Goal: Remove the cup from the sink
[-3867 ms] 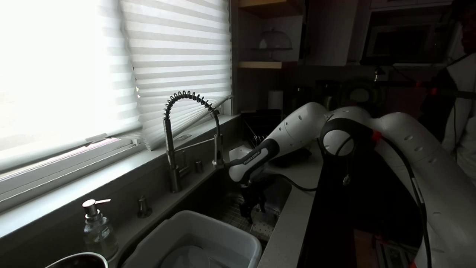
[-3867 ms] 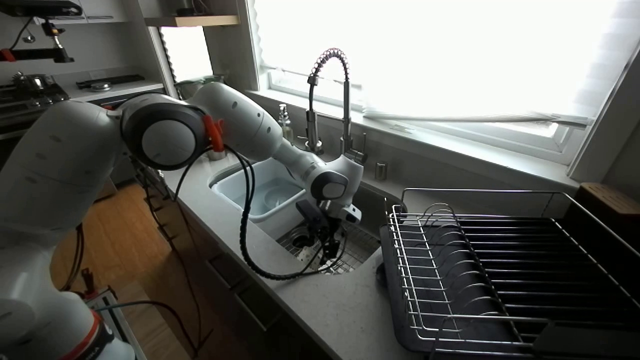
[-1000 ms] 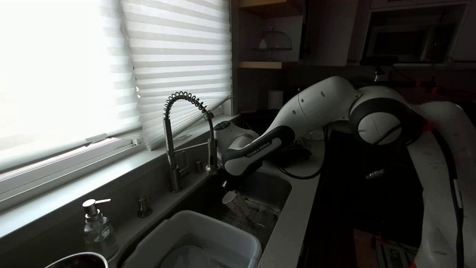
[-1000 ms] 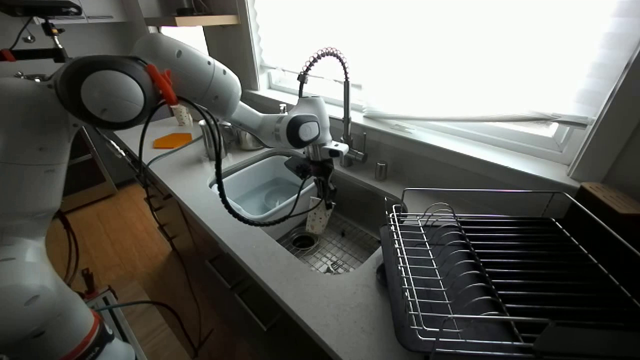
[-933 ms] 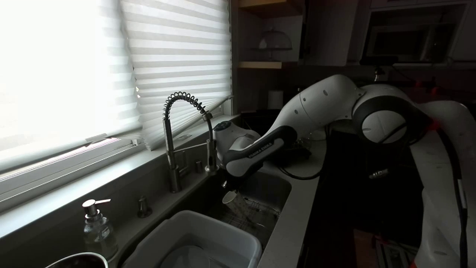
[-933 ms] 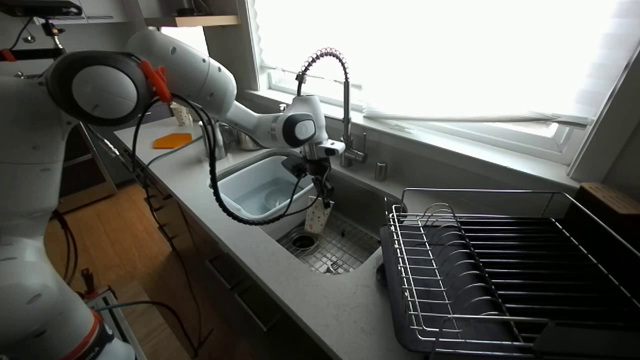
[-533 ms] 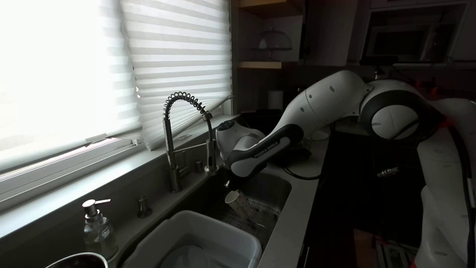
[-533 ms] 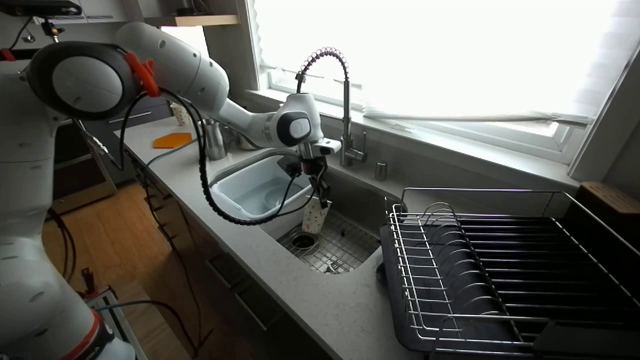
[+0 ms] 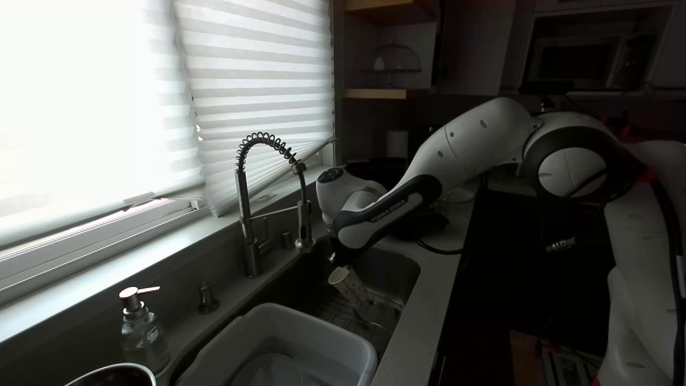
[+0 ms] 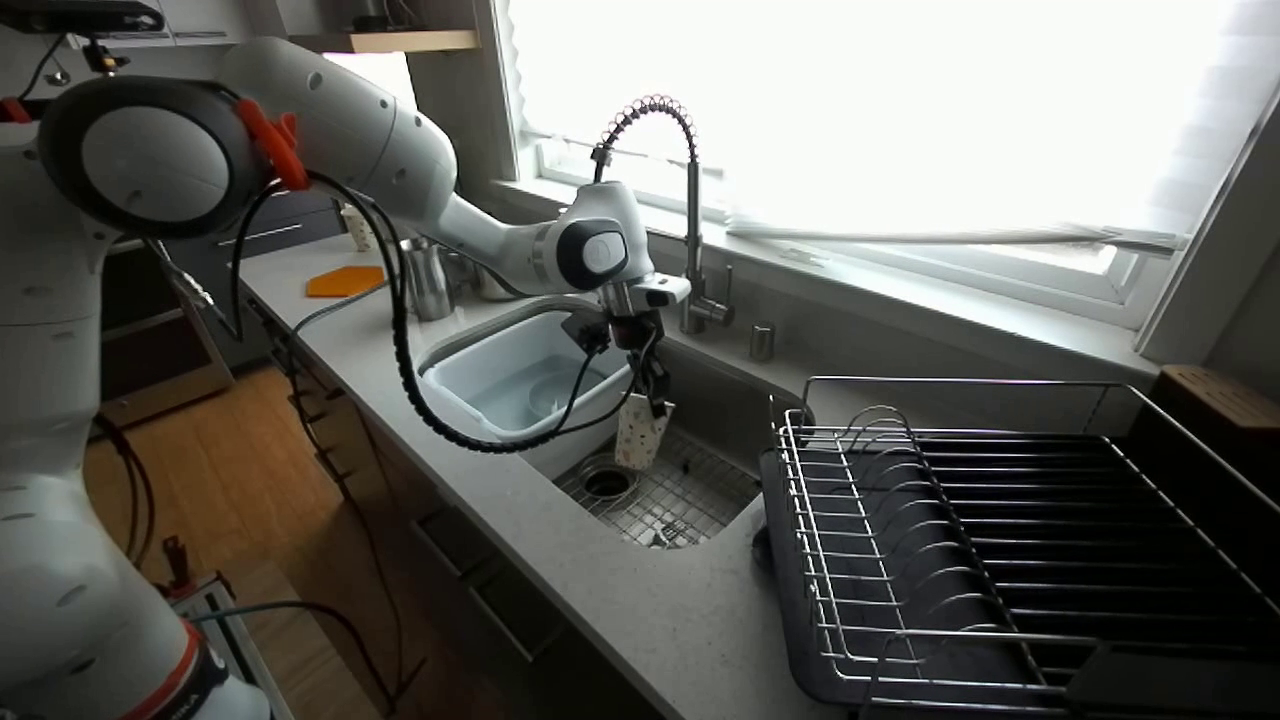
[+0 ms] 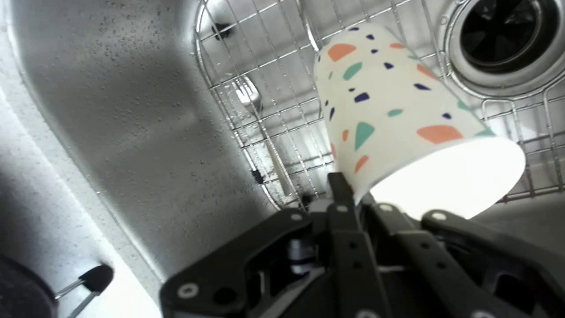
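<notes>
"Both exterior views are showing what?"

"A white arm is hanging over the sink; a wire drying rack is standing beside the sink; a faucet is standing at the sink's edge; a pale tub is sitting inside one end of the sink; a wire grid is lining the sink's floor."

"And the gripper?"

"It is pointing down over the sink; its fingers are standing nearly together, pinching the rim of the cup."

"How is the cup lying?"

"It is leaning, mouth up, over the sink's grid, appearing close to the drain in the wrist view; whether its base is touching the grid I cannot tell; a fork is lying at the sink's bottom."
</notes>
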Robot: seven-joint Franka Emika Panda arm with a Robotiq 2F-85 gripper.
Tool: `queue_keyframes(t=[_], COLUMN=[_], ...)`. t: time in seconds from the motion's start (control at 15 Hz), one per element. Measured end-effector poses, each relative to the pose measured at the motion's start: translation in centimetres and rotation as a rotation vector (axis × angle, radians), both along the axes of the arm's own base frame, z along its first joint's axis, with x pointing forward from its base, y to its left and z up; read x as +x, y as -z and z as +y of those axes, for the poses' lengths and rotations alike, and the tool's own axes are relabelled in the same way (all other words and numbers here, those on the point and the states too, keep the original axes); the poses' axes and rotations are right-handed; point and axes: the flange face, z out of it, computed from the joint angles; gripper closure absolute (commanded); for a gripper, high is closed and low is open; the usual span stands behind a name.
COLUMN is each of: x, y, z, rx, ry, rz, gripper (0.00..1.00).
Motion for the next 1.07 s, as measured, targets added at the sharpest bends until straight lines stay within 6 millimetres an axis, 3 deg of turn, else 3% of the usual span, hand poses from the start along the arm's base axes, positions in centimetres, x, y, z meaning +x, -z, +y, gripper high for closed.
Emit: queue_keyframes(t=[0.27,0.53,1.07], x=[-1.6,-4.3,-14.6], y=[-3.5,-6.7,-11.2], z=[-3.4,-5.2,-8.7], rx=[-0.042,-0.070,-0.190], ry=[0.048,0.108,0.235], rz=[-0.062,-0.119,-0.348], gripper=[0.99,0.99,0.99])
